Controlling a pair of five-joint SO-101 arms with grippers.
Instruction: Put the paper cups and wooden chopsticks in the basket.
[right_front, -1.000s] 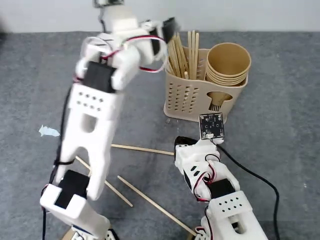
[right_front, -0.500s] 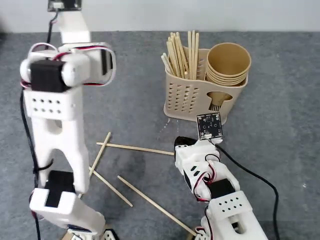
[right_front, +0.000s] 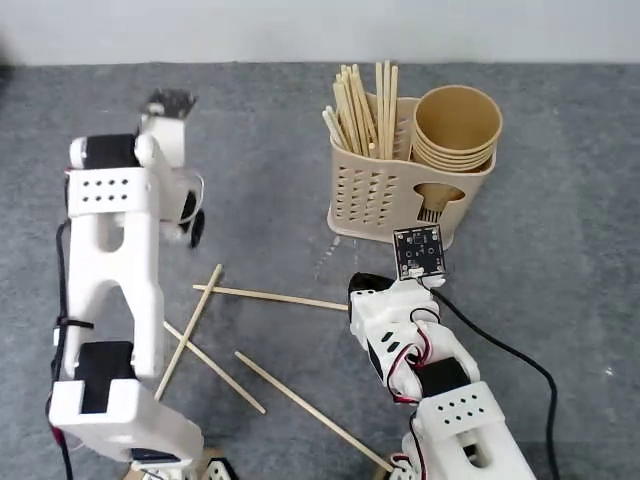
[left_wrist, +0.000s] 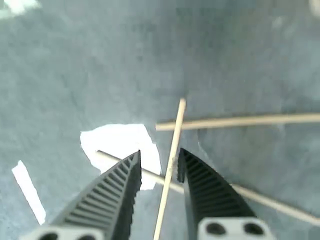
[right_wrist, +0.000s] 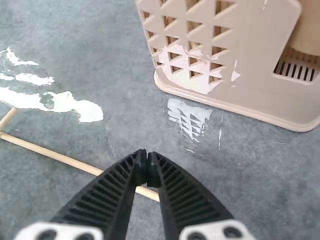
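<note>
Most of this one looks done already. The paper cups (right_front: 457, 130) are stacked up and seated in one compartment of the basket (right_front: 375, 195), and a bundle of chopsticks (right_front: 362, 100) is stood upright in the compartment next to it.

What's left, as far as can be judged: four loose chopsticks (right_front: 270, 297) are scattered flat on the grey mat (right_front: 560, 270) in front of the basket, well apart from it, a couple of them crossed over each other. No stray cups can be seen on the mat, so it's pretty much chopstick cleanup from here.

Pose-wise, the left arm is folded over with its wrist pointed down at the pile. The left gripper (left_wrist: 159, 151) is held just above the mat with its jaws apart, and a slanted chopstick (left_wrist: 175, 135) is lined up in the gap between them, nearer one jaw than the other. No squeeze can be made out, so it's probably best called not grabbed yet.

The right gripper (right_wrist: 147, 152) is pressed fully together with nothing in it. It's parked low over the mat just in front of the basket's base, with one of the loose sticks lying right beneath it.
</note>
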